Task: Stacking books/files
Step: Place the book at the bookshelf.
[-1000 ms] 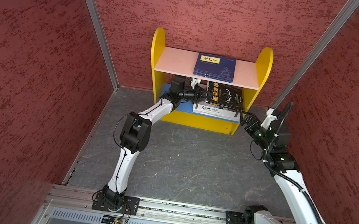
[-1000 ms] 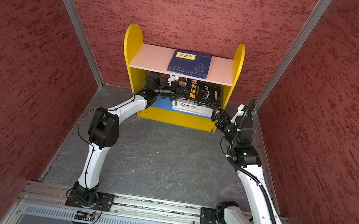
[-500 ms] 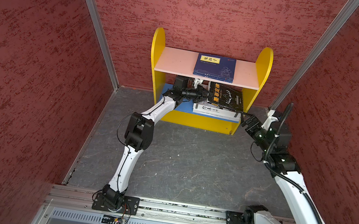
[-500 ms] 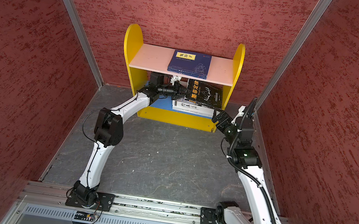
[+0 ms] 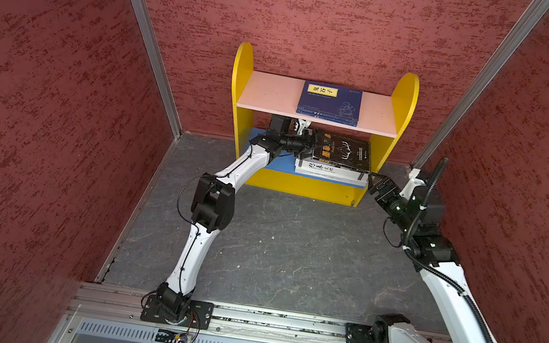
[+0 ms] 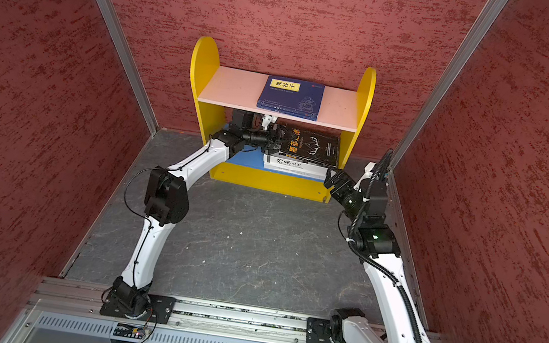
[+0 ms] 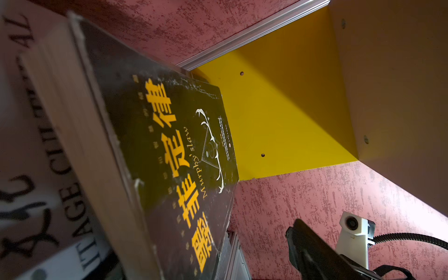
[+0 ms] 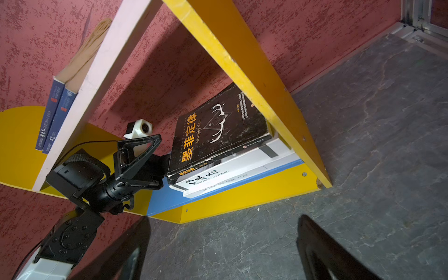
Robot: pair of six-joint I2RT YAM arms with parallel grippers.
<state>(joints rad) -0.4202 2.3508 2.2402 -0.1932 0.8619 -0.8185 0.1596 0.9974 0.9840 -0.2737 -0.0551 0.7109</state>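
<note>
The black book [image 5: 341, 151] with gold characters lies slightly tilted on two white books [image 5: 329, 173] on the lower board of the yellow shelf. Two navy books [image 5: 330, 102] are stacked on the pink upper board. My left gripper [image 5: 306, 144] reaches under that board to the black book's left edge. It is open: the edge sits between the jaws, and the one visible finger [image 7: 312, 244] stands well off the cover. My right gripper [image 5: 373, 183] is open and empty [image 8: 218, 242], just off the shelf's right front corner beside the white books.
The shelf [image 5: 244, 66] stands against the red back wall, with a pink upper board [image 5: 269, 95] and a blue lower board [image 5: 274, 163]. Red side walls with metal corner posts close in on the dark stone floor [image 5: 290, 255]. Both arm bases sit on the front rail [image 5: 281, 321].
The left arm moved only slightly with the black book, keeping it over the white books. Its gripper then opened and let the book go. The right arm has not moved.
</note>
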